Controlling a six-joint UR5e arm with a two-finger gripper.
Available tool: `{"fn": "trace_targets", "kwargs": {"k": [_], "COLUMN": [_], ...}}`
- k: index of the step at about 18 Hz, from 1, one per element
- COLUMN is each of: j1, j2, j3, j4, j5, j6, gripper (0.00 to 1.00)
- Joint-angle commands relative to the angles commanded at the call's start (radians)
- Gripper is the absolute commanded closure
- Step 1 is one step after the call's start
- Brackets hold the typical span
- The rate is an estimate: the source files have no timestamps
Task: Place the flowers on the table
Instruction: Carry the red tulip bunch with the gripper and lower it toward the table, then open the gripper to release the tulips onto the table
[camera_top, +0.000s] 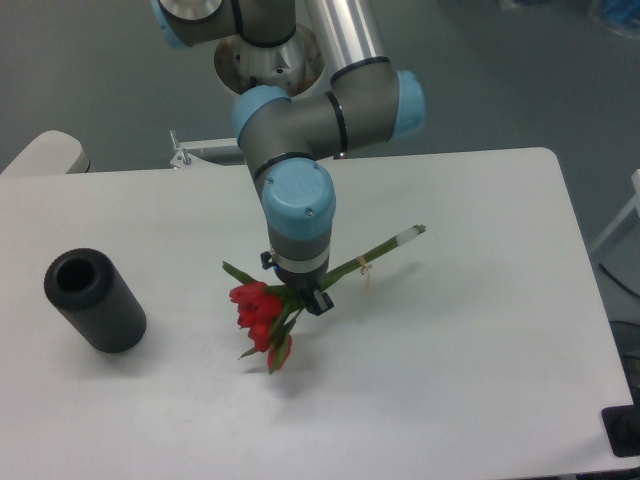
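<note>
The flowers (260, 315), a small bunch of red tulips with green stems, hang in my gripper (297, 297) near the middle of the white table (470, 330). The red heads point down and left, and the white-tipped stem end (412, 233) sticks out up and right. A pale band sits around the stems just right of the gripper. The gripper points straight down and is shut on the stems close behind the blooms. I cannot tell whether the blooms touch the tabletop; a faint shadow lies under them.
A black hollow cylinder (95, 299) stands upright at the left of the table. The arm's base column (268, 70) stands behind the table's far edge. A dark object (626, 430) sits off the table's front right corner.
</note>
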Motion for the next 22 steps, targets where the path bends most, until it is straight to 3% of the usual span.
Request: {"fn": "trace_targets", "kwargs": {"k": [10,14,17,22], "j1": [-0.063,-0.074,-0.072,-0.064], "j2": [0.0,-0.003,-0.003,-0.005], "j3": [-0.084,-0.086,-0.086,-0.08], "j4": [0.021,0.031,0.037,0.046], "j5": [0.002,0.002,0.002,0.002], "j6": [0.0,0.002,0.0,0.002], "gripper": [0.69,0.45,0.0,0.0]}}
